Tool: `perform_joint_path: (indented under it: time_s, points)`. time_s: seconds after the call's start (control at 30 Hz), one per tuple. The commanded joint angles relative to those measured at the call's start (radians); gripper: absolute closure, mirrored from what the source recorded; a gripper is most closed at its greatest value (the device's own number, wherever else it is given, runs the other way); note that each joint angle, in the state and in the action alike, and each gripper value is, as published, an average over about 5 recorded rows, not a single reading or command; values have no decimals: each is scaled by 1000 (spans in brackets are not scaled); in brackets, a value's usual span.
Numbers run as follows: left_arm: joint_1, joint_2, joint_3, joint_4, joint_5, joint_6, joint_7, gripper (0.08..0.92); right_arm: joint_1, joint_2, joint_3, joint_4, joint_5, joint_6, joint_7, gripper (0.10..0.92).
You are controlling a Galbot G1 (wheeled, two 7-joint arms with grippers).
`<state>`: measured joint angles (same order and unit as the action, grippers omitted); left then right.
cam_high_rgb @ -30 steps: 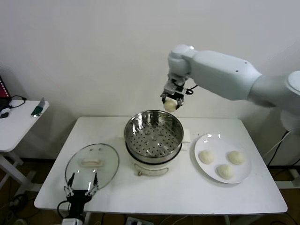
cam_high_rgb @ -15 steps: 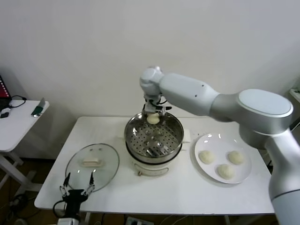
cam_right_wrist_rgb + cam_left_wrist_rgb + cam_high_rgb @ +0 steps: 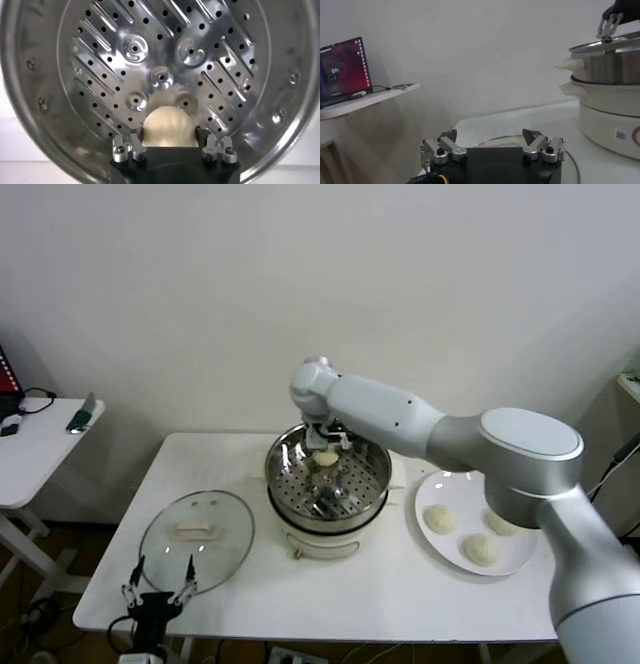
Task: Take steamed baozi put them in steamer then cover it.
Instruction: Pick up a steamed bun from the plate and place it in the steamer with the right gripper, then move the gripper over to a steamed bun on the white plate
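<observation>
Nearest the robot, the left pincer (image 3: 158, 592) hangs parked at the near edge of the white table (image 3: 340, 589), its fingers spread and empty, just in front of the flat glass lid (image 3: 196, 534), which lies on the table well apart from the pot. So the covering step is not yet begun.

To the right, three steamed baozi (image 3: 440, 518) sit on the white plate (image 3: 430, 484), none of them yet moved.

Farther back, in the middle of the table, stands the steamer (image 3: 328, 484). Its perforated tray (image 3: 165, 75) appears bare in the right wrist view: no bun rests on it. The right pincer (image 3: 327, 452) reaches down inside the steamer's rim, toward the far side, opening around the fourth baozi (image 3: 169, 127), which sits between its fingers (image 3: 125, 147) and close above the tray; whether the bun touches the metal cannot be told.

By my judgement the task is at an early stage: the first bun is about to be set down, three more remain, then the lid.
</observation>
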<state>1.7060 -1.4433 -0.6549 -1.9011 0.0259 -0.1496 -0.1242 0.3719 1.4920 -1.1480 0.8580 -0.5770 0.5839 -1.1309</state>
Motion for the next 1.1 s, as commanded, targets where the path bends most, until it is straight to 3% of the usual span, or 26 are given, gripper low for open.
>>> perform_joint_path:
  time_s: [0.03, 0.23, 0.4, 0.5, 0.67, 0.83, 0.93, 1.1]
  points:
    - [6, -1, 0, 2, 0, -4, -1, 177, -15, -9, 20, 24, -24, 4, 9, 232]
    - [9, 5, 8, 10, 8, -13, -2, 177, 59, -76, 22, 112, 60, -10, -1, 203]
    - [13, 9, 13, 5, 15, -11, -1, 177, 177, -216, 4, 246, 226, -97, -15, 202]
    - [12, 9, 17, -5, 18, -4, 0, 177, 290, -342, -93, 314, 412, -216, 12, 203]
    - [3, 7, 32, -22, 21, 14, 3, 177, 472, -526, -321, 388, 862, -502, 107, 203]
    - [-7, 6, 46, -28, 31, 21, 6, 177, 493, -664, -379, 419, 1132, -812, 39, 203]
    - [-2, 7, 46, -30, 30, 19, 6, 177, 458, -722, -390, 413, 1207, -904, 49, 203]
    - [7, 9, 33, -32, 15, 10, -17, 177, 354, -790, -394, 406, 1187, -941, 40, 203]
